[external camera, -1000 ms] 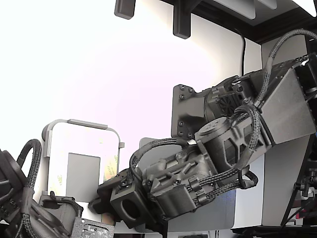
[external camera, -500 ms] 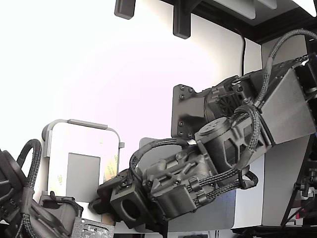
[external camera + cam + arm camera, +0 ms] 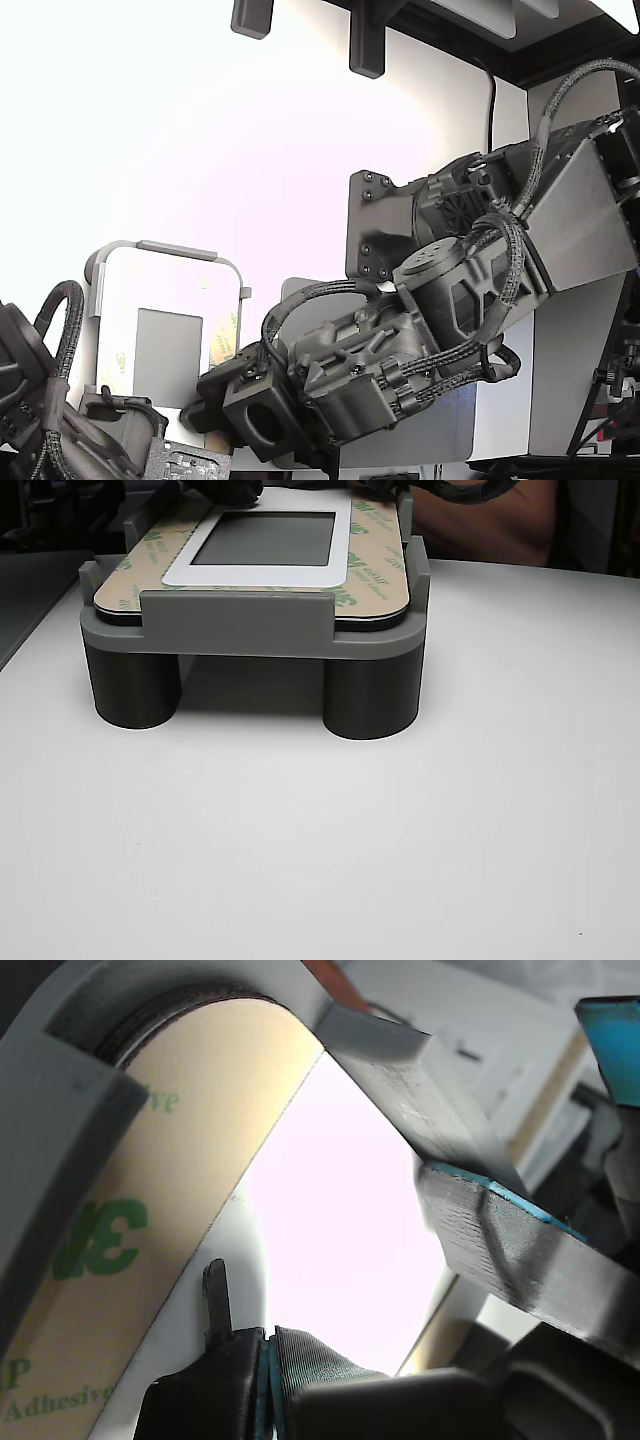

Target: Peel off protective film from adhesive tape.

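Note:
The protective film (image 3: 120, 1230) is a pale-yellow liner with green 3M print. In the wrist view it runs along the edge of the white panel (image 3: 330, 1220). In the other view it (image 3: 375, 550) frames the panel on the grey fixture (image 3: 235, 620). The adhesive tape under it is hidden. My gripper (image 3: 268, 1345) sits at the liner's inner edge, its jaws pressed together. A thin dark sliver (image 3: 214, 1295) sticks up beside them; I cannot tell what it is. In the exterior view the gripper (image 3: 205, 390) is low beside the panel (image 3: 170, 290).
A grey square patch (image 3: 265, 538) lies in the panel's middle. A grey fixture bar (image 3: 400, 1070) and a grey finger with a blue pad edge (image 3: 500, 1230) stand close by. A second dark arm (image 3: 100, 430) is at the exterior view's lower left.

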Motion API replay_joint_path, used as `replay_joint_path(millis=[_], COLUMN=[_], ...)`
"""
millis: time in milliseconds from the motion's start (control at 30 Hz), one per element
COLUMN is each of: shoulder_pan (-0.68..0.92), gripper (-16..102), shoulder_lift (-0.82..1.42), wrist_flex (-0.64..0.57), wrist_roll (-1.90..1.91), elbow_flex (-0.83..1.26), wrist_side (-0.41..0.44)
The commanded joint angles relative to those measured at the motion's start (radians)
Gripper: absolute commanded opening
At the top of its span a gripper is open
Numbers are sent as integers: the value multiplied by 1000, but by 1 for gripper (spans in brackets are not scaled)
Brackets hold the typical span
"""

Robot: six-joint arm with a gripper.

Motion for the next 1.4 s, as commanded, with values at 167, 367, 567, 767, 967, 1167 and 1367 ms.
replay_joint_path(millis=[167, 367, 567, 767, 967, 1167, 1367], shoulder_pan=[-6, -5, -2, 5, 9, 11, 12], gripper=[-9, -9, -9, -9, -9, -9, -9], shoulder_lift=[17, 14, 14, 14, 15, 15, 18], wrist_flex=[-14, -18, -15, -11, -5, -5, -5], wrist_roll=[-2, -2, 3, 12, 17, 18, 20], elbow_flex=[-14, -12, -12, -14, -17, -17, -15], wrist_side=[0, 0, 3, 8, 14, 14, 15])
